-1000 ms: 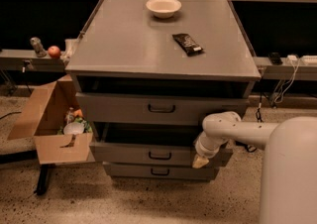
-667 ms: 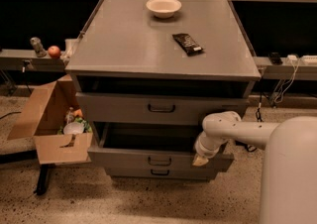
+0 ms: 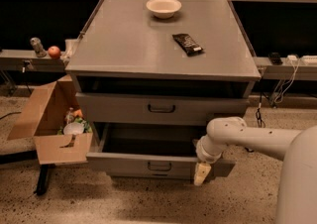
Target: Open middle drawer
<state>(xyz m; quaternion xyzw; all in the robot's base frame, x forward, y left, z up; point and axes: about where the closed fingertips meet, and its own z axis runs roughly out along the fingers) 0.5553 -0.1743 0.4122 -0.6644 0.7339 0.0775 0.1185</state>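
Camera view: we're looking down at the front of a grey cabinet (image 3: 124, 44). The middle drawer (image 3: 129, 162) stands open, pulled well fwd of the cabinet face, w/ its dark interior visible behind the front panel. Its small dark loop handle (image 3: 159, 167) sits at panel centre w/ nothing on it.

The gripper (image 3: 200, 173) points down over the right part of that front panel, right of the handle and apart from it. We can't tell if it's clenched or released, or if it's actually grasping the panel. The white arm (image 3: 247, 136) comes in from the right and bends down at the wrist to the gripper.

The top drawer (image 3: 119, 108) is above, its handle (image 3: 161, 109) centred, w/ a dark gap betw it and the cabinet top.

On the cabinet top there's a pale bowl (image 3: 164, 6) near the back edge. A dark packet (image 3: 187, 43) lies nearer us, right of the bowl and apart from it.

To the left, an open cardboard box (image 3: 59, 148) w/ mixed items is on the floor, just beside the drawer's left end. An apple (image 3: 54, 51) sits on a low ledge behind the box.
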